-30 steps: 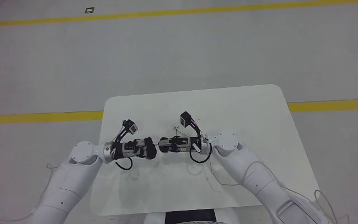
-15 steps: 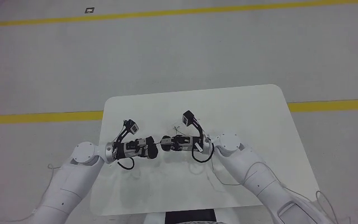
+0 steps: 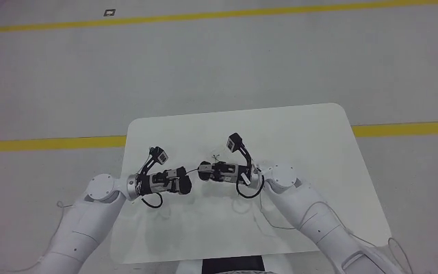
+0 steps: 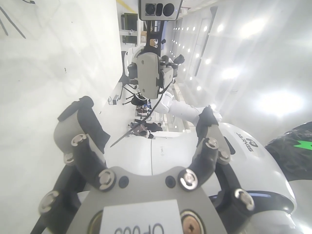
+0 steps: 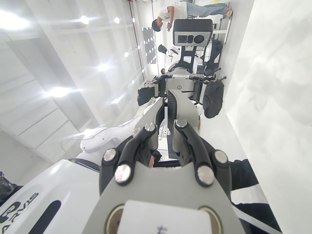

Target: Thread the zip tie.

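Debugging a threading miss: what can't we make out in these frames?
Left wrist view: dark strip, probably the zip tie; its far end merges into the dark background.
Right wrist view: the right gripper hides with its own fingers whatever it pinches.
Top view: between it and the left gripper, the tie's head and slot are too small to resolve.

smooth matt white table [image 3: 308,137], black plastic zip tie [image 4: 119,140], matt black fingers [image 4: 90,120].

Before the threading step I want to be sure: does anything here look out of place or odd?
Nothing looks spilled or damaged. One point stands out: the left gripper is open, and a thin dark strip, probably the zip tie, sits loose between its fingers, not gripped. The right gripper opposite it is shut.
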{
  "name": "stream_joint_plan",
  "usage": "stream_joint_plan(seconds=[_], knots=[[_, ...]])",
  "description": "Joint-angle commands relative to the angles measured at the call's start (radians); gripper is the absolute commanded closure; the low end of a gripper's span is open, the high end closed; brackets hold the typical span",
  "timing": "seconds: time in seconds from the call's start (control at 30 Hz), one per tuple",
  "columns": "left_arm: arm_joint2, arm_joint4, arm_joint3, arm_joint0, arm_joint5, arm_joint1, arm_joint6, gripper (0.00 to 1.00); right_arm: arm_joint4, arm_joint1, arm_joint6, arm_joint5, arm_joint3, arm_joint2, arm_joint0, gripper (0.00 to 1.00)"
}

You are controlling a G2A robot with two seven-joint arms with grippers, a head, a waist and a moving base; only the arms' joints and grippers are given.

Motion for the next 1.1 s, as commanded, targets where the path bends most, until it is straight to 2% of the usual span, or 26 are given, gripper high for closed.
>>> stream_joint_plan(seconds=[0.0, 0.07, 0.13, 0.23, 0.3, 0.33, 0.6, 1.07], knots=[[0.002, -0.003, -0.002, 0.0, -0.001, 0.0, -0.003, 0.0, 0.01, -0.001, -0.001, -0.001, 0.0, -0.001, -0.001, 1.0], [0.005, -0.007, -0.002, 0.0, -0.001, 0.0, -0.005, 0.0, 0.024, -0.002, -0.001, -0.002, 0.001, -0.004, -0.001, 1.0], [0.007, -0.009, -0.001, -0.002, -0.001, -0.001, -0.008, 0.13, 0.035, -0.004, 0.001, -0.003, 0.003, -0.006, 0.001, 1.0], [0.011, -0.014, 0.001, -0.005, -0.001, -0.001, -0.011, 0.27, 0.05, -0.006, 0.003, -0.004, 0.008, -0.011, 0.002, 1.0], [0.013, -0.016, 0.003, -0.007, -0.001, -0.002, -0.013, 0.44, 0.056, -0.008, 0.003, -0.003, 0.01, -0.015, 0.004, 1.0], [0.014, -0.016, 0.004, -0.008, -0.001, -0.002, -0.013, 0.47, 0.058, -0.008, 0.002, -0.002, 0.011, -0.017, 0.005, 1.0], [0.021, -0.031, 0.011, -0.014, -0.005, -0.003, -0.02, 0.51, 0.066, -0.016, -0.003, 0.01, 0.024, -0.038, 0.014, 1.0], [0.015, -0.051, 0.02, -0.016, -0.013, -0.002, -0.024, 0.53, -0.022, -0.008, -0.006, 0.058, 0.035, -0.044, 0.032, 1.0]])
